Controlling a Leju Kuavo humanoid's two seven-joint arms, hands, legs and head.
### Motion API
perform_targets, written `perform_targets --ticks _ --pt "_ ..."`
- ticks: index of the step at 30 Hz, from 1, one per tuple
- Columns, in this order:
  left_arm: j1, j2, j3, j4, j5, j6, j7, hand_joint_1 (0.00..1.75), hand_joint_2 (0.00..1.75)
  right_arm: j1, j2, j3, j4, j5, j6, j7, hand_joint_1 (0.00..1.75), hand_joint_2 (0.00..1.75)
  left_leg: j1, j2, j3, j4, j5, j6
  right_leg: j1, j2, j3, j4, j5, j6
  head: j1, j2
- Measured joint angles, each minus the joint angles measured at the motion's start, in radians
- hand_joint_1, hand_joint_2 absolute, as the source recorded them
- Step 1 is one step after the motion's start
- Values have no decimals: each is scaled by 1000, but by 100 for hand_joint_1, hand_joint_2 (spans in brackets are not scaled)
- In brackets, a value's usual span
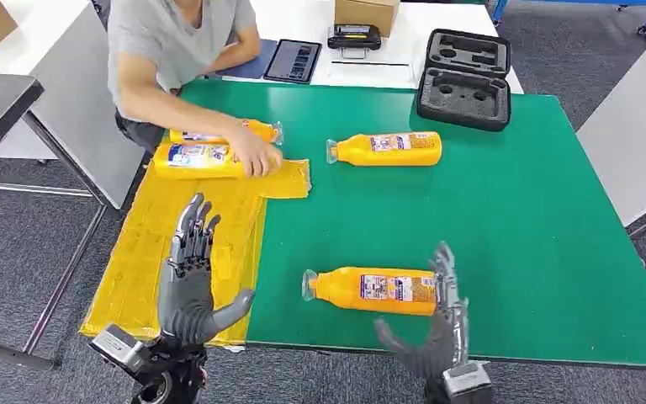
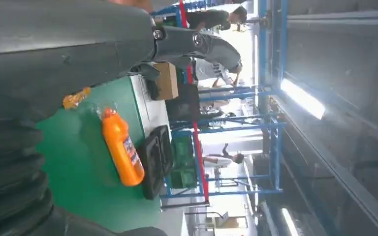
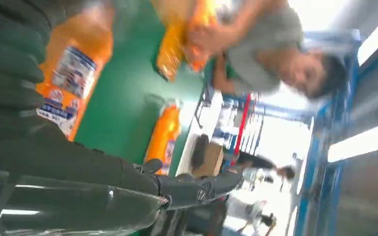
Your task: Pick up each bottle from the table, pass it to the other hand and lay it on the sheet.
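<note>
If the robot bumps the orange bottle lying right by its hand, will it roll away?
Probably a little. The near bottle lies on its side on the smooth green table and looks round, so a nudge from the right hand could roll it. It looks full of orange liquid, so likely heavy enough to stop soon. Its glossy plastic may slip in the fingers.
</note>
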Motion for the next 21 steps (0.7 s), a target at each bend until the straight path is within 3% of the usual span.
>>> perform_targets --ticks 7,13,21 --pt "-3 -13 11 2 35 -72 0 0 175 43 -122 0 -65 142 -33 96 0 175 -1 -1 0 0 0 0 -1 -1 0 0 0 1 0 0" --pt "-8 -19 16 6 35 -79 0 0 175 55 -165 -2 -92 153 -35 112 0 175 -1 -1 0 0 0 0 -1 -1 0 0 0 1 0 0" --pt "-20 -25 23 9 30 -82 0 0 175 59 -243 -59 -94 239 -32 208 0 175 -1 -1 0 0 0 0 -1 -1 0 0 0 1 0 0"
